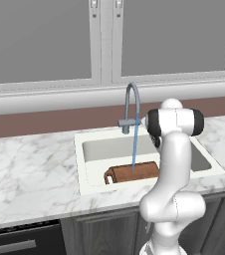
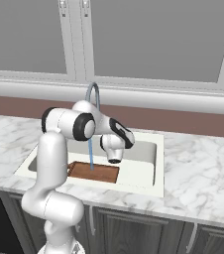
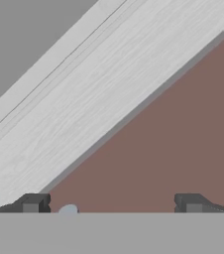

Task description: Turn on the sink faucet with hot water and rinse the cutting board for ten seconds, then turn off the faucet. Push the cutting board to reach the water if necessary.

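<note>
**Water running onto cutting board; gripper spread and empty**

Left base view: The sink faucet (image 1: 131,107) stood at the back rim of the sink (image 1: 84,164). The water (image 1: 134,149) fell straight from the spout onto the cutting board (image 1: 132,173), which lay flat along the front of the basin, handle loop to the left. The arm's body hid the board's right end.

Right base view: The water (image 2: 90,154) struck the cutting board (image 2: 101,173) near its middle. The hand hung over the basin just right of the stream.

Hand view: The gripper (image 3: 111,204) faced the brown wall strip (image 3: 183,129) and pale sill (image 3: 99,99). Its fingertips (image 3: 32,203) stood wide apart, holding nothing.
</note>
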You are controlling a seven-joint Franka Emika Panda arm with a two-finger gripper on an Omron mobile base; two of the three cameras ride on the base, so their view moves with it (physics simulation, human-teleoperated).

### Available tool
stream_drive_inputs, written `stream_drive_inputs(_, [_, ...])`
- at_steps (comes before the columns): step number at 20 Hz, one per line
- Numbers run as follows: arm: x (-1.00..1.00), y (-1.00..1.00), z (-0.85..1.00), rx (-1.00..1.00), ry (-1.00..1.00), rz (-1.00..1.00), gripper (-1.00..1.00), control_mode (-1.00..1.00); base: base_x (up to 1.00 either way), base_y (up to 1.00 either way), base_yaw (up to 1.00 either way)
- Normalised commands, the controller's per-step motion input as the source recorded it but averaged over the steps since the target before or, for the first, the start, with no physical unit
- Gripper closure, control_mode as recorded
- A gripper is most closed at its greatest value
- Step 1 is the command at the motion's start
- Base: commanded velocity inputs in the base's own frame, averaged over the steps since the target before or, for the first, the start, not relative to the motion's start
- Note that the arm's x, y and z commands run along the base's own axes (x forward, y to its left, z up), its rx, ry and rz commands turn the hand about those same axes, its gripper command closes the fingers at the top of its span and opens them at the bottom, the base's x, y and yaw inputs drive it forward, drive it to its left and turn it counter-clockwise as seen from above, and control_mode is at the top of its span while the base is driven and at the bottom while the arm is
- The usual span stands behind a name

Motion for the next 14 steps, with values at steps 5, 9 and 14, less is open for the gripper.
stream_drive_inputs(5, [0.00, 0.00, -0.05, -0.02, 0.00, 0.06, -1.00, -1.00, 0.00, 0.00, 0.00])
stream_drive_inputs(9, [0.00, 0.00, 0.00, -0.02, 0.00, 0.06, -1.00, -1.00, 0.00, 0.00, 0.00])
stream_drive_inputs(14, [0.00, 0.03, 0.00, -0.03, 0.00, 0.05, -1.00, -1.00, 0.00, 0.00, 0.00])
